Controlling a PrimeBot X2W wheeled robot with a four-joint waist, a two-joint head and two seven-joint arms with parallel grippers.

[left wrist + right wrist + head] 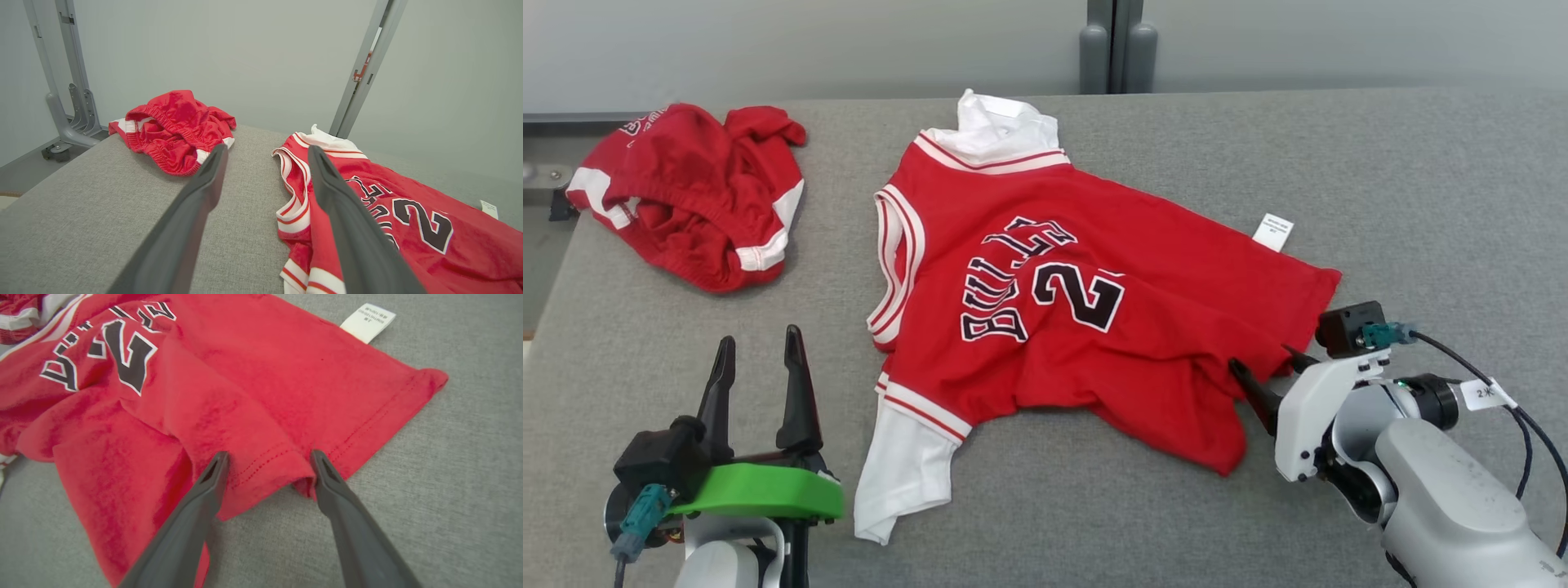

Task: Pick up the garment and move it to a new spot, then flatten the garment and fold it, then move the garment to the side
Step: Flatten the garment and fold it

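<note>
Grey fabric covers the table (1094,523) that runs across the scene under a pale wall (768,41), with a grey upright post (1117,45) standing behind its far edge. A red jersey (1094,327) lies spread near the middle of the table, its black lettering and number turned up and set at a slant, the neck toward the far edge and the bottom edge toward the robot's right. A white collar (1001,122) pokes out at the neck, a white sleeve (903,474) trails from the near armhole toward the front edge, and a white care label (1273,231) sticks out flat on the table along the far side seam. The cloth is rumpled, with folds bunched at the lower corner.

At the far left corner of the table sits a crumpled pair of red shorts (694,196) with white trim, well apart from the jersey.

The right gripper (1263,358) is low at the jersey's bottom edge, its two dark fingers spread apart. In the right wrist view a raised fold of the hem (265,465) sits between the tips, which are not pressed together on it.

The left gripper (759,336) stands at the near left, over bare table just beside the jersey's armhole, fingers likewise apart and holding nothing
</note>
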